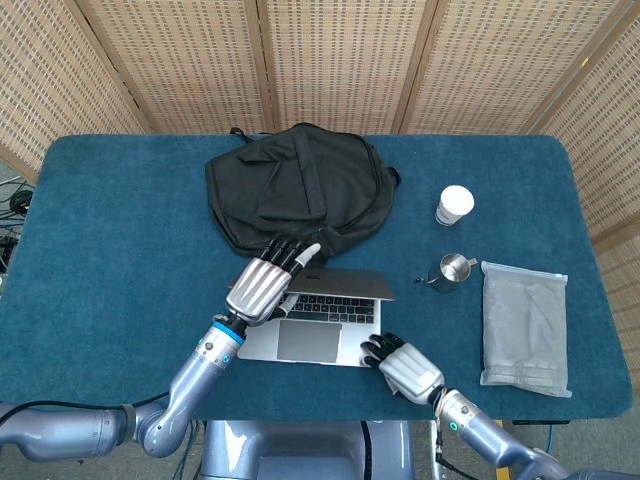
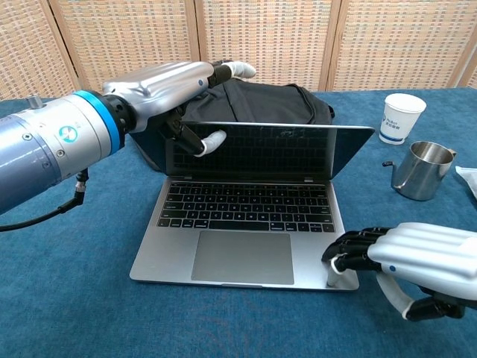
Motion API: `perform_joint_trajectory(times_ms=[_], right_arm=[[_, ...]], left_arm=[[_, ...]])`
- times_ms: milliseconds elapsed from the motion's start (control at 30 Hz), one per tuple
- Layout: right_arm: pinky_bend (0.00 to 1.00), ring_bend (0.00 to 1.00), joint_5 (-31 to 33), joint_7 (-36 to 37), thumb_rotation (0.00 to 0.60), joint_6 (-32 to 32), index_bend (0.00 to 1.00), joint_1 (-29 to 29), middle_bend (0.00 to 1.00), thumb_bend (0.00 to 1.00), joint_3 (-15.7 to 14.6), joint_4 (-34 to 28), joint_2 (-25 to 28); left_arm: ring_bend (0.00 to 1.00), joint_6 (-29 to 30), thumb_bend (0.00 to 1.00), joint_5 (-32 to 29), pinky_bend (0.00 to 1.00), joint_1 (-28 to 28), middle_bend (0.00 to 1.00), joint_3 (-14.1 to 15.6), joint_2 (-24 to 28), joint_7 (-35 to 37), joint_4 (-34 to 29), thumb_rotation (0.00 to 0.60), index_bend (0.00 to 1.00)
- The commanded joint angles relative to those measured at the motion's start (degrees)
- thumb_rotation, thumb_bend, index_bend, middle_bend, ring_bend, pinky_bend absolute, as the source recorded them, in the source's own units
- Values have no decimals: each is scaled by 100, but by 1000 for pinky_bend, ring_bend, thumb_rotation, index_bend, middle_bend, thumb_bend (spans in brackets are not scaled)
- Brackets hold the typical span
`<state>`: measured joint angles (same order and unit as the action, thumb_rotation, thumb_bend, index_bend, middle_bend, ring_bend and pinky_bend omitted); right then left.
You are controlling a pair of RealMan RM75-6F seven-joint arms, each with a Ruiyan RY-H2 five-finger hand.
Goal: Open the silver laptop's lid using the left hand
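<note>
Left hand [image 2: 168, 86] grips the top-left corner of the silver laptop's lid [image 2: 264, 151] — fingers over the lid's upper edge, thumb tip pressed on the dark screen side. From the head view, same hand [image 1: 261, 286] sits at the lid's left end w/ fingertips reaching toward the black backpack [image 1: 297, 187] behind it. Lid stands raised, leaning forward a bit, keyboard and trackpad both showing.

Silver laptop [image 1: 312, 318] sits near the front edge of the blue table [image 1: 110, 230], about centre, its lid just in front of the backpack. Can't tell if the lid's back touches the bag.

My right hand [image 2: 406, 261] lies at the laptop's front-right corner, dark fingers bent and held close together, tips on the base's corner — holding nothing. Head view has that hand [image 1: 404, 365] at the same corner, close to the table's front edge.

Further out on the right: a white paper cup [image 1: 454, 205] upright, a small steel pitcher [image 1: 453, 271] nearer to me w/ its handle toward the laptop, and a grey pouch [image 1: 523, 326] lying flat just beside the pitcher. Behind the table, woven screen panels [image 1: 340, 60].
</note>
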<state>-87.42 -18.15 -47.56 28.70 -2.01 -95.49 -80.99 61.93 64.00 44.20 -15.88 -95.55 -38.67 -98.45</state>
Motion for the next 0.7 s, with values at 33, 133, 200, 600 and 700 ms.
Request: perform_joint_trajectory(times_ms=[33, 133, 200, 600, 700], right_arm=[[96, 0, 46, -68, 600, 9, 231, 14, 106, 1000, -39, -12, -15], [96, 0, 94, -138, 600, 29, 231, 35, 106, 1000, -71, -22, -19], [96, 0, 133, -156, 600, 45, 231, 52, 106, 1000, -89, -43, -14], [122, 12, 317, -247, 600, 106, 231, 164, 155, 1000, -127, -191, 89], [123, 31, 332, -302, 600, 75, 231, 182, 178, 1000, -135, -194, 80]], left_arm=[[0, 20, 487, -29, 0, 24, 0, 4, 3, 32, 8, 600, 0], [0, 37, 487, -61, 0, 52, 0, 13, -1, 69, 19, 600, 0], [0, 53, 486, -76, 0, 76, 0, 27, 0, 64, 35, 600, 0], [0, 73, 486, -444, 0, 268, 0, -209, 76, 93, 254, 600, 0], [0, 51, 486, -619, 0, 352, 0, -353, 137, 115, 335, 600, 0]])
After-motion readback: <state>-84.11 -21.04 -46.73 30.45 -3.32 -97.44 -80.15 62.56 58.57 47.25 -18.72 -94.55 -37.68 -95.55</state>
